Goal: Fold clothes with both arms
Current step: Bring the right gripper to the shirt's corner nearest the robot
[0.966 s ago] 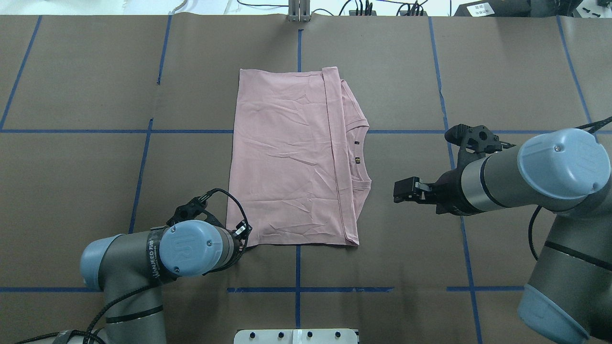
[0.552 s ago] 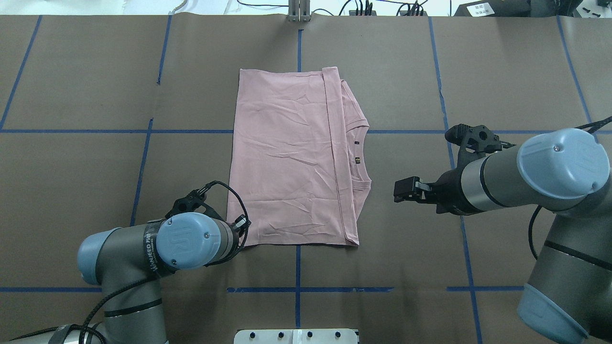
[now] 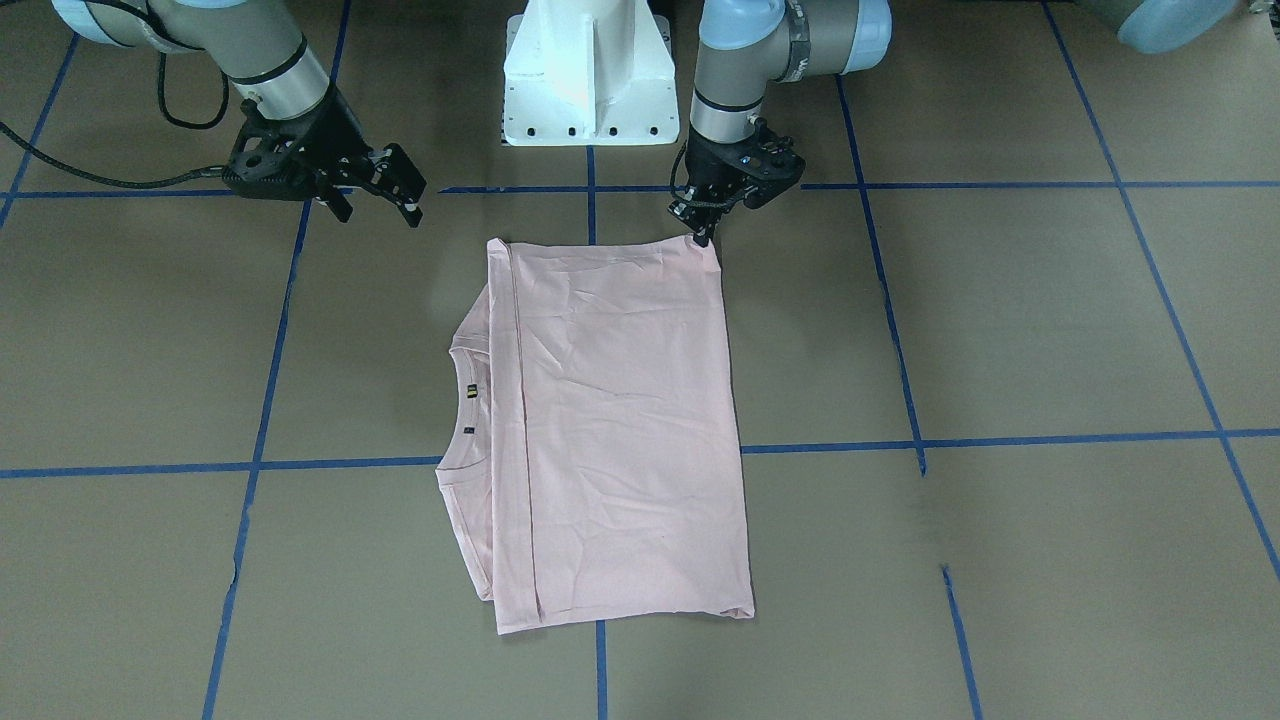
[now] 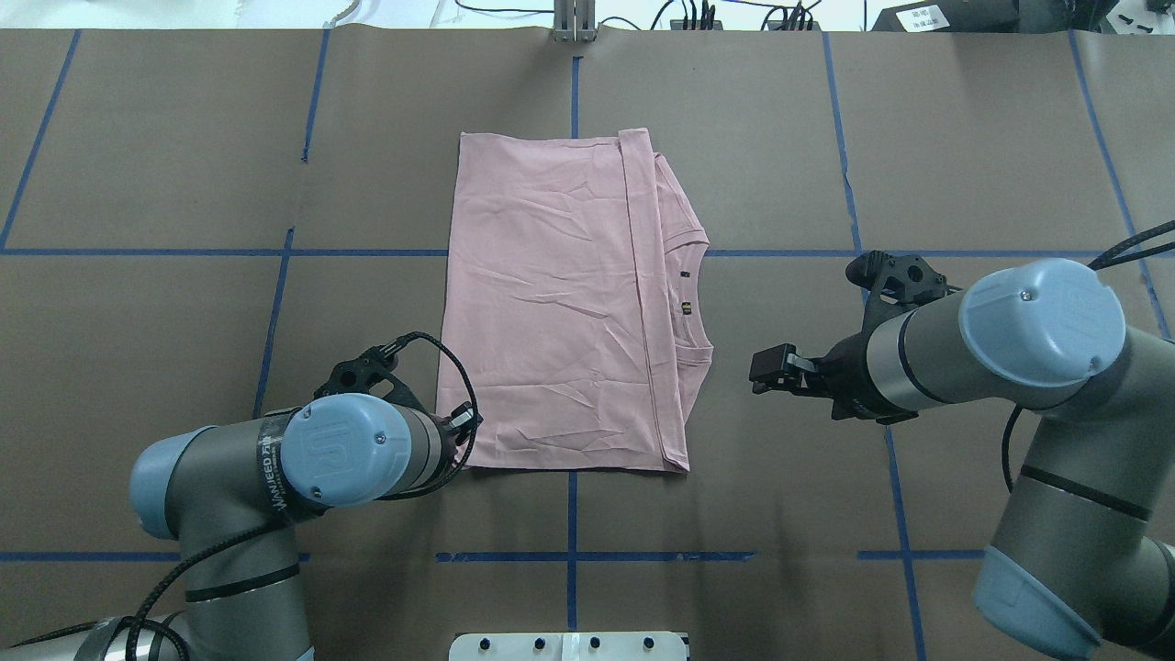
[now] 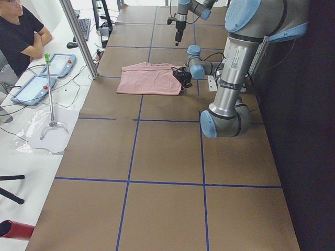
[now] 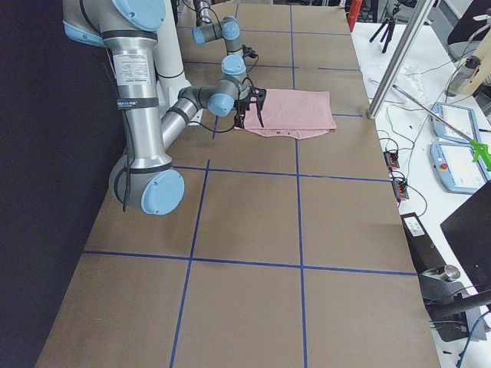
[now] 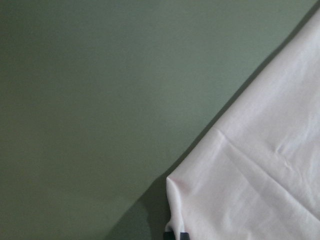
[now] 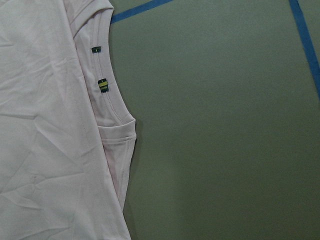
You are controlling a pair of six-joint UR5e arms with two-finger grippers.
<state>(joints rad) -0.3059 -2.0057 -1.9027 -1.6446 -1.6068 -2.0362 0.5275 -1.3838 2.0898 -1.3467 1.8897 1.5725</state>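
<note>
On the brown paper-covered counter, crossed by blue tape lines, the pale pink T-shirt lay flat near the middle, folded into a tall rectangle. Its soft knit was creased with fine wrinkles. A stitched hem band ran along the folded-over edge. The ribbed neckline curved out from under that edge on the robot's right side, carrying 2 small tags.

The left claw pointed down at the shirt corner nearest the robot on its left. Its 2 black fingertips were drawn together on the cloth. In the left wrist view that corner rose in a small peak to the tips, with a shadow under it.

The right claw hung beside the shirt on the neckline side, apart from the cloth with bare counter between, its jaws spread and holding nothing.

The left arm and right arm were grey metal tubes with rounded light blue joint caps and looped black cables.
</note>
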